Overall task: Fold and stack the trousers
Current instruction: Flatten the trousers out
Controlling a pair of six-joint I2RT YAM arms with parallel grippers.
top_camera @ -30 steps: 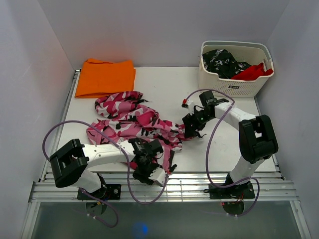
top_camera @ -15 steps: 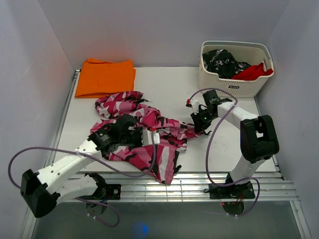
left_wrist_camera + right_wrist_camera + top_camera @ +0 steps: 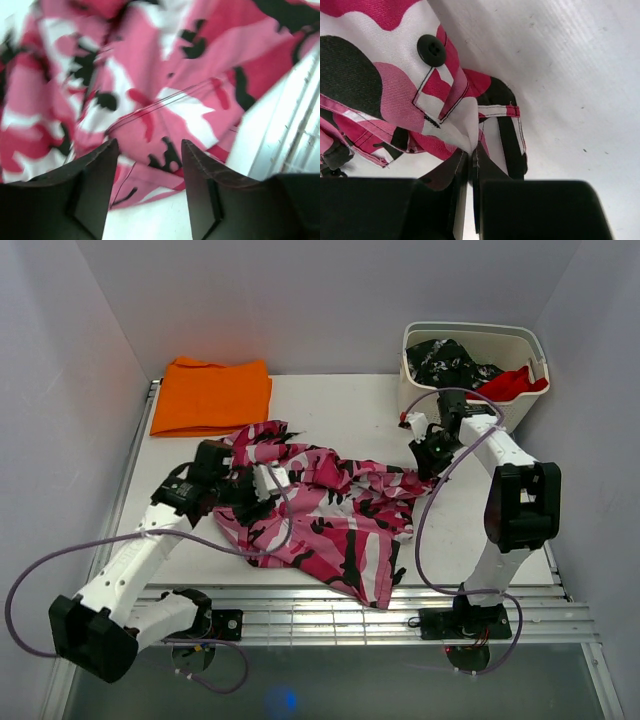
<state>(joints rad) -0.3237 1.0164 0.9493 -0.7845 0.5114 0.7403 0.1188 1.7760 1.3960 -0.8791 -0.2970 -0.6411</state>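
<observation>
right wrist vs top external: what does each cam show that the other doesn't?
Right wrist only: the black button and seam stitching on the trousers, and, close up, the right gripper shut on a fold of them.
Top external only: the orange cloth, the basket of clothes, the left gripper over the trousers' left side, and how the trousers lie spread.
Both: the trousers on the white table.

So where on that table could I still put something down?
Bare table shows at the back, between the orange cloth and the basket. A smaller patch lies front right, beside the trousers. The middle, covered by the trousers, is crowded.
</observation>
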